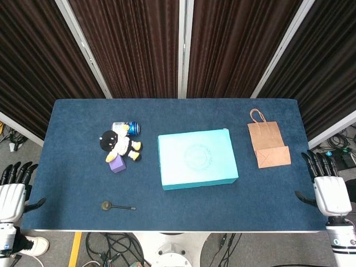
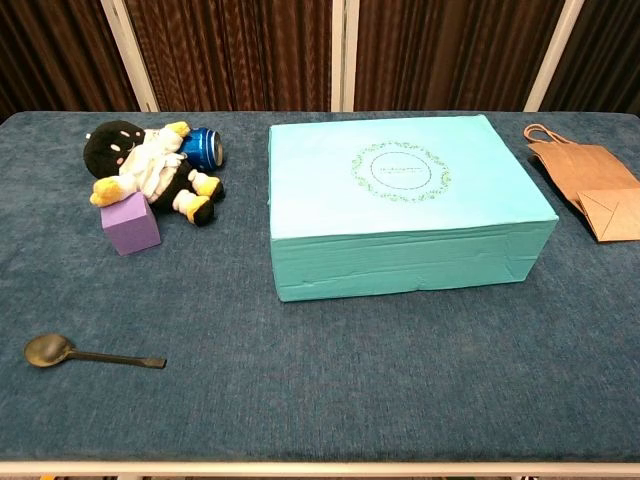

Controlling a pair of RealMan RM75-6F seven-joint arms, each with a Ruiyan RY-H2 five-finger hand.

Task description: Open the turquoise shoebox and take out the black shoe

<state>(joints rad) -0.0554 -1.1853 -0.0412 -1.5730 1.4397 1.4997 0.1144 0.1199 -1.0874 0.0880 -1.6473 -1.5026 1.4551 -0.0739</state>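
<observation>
The turquoise shoebox (image 1: 197,159) lies closed in the middle of the blue table, its lid bearing a round wreath print (image 2: 400,172). No black shoe shows; the lid hides the inside. My left hand (image 1: 14,192) hangs off the table's left edge with its fingers apart and nothing in it. Off the right edge, my right hand (image 1: 328,186) is likewise spread and empty. Both hands are far from the box and show only in the head view.
A plush doll (image 1: 119,146) leans on a purple block (image 1: 117,164) and a blue can (image 1: 126,128) left of the box. A dark spoon (image 1: 117,207) lies near the front left. A brown paper bag (image 1: 268,144) lies flat at the right.
</observation>
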